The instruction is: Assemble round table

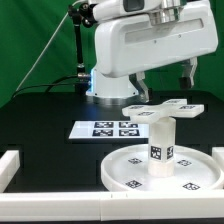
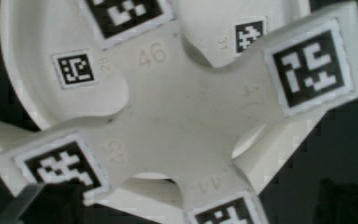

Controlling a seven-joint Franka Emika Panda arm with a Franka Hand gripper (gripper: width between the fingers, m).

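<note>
Above cross-shaped piece (image 1: pixel 160 108) | arm (image 1: pixel 150 45) hunched low | pincer (image 1: pixel 166 87) spread, pointing down

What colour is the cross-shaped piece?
The cross-shaped piece is white with black-and-white square tags; best in wrist view.

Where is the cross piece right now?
The cross sits toward the exterior view's right, below the open hand, on top of the leg standing on the disc.
</note>
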